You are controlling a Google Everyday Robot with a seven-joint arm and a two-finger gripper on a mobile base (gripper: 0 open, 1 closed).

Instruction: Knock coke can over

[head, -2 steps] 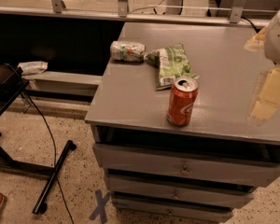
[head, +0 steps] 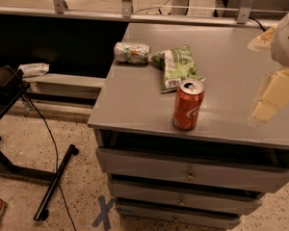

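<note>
The coke can [head: 188, 104], a smooth red-orange metal cylinder with white script and a silver top, stands upright near the front edge of the flat grey tabletop [head: 130, 107]. Just behind it lies a crinkled green and white chip bag [head: 176, 66], and beyond that a pale can [head: 131, 52] on its side. The pincer [head: 272, 97], pale cream and blocky, hangs over the right edge of the tabletop, well apart from the coke can, touching nothing visible. It is released, not clenched.
</note>
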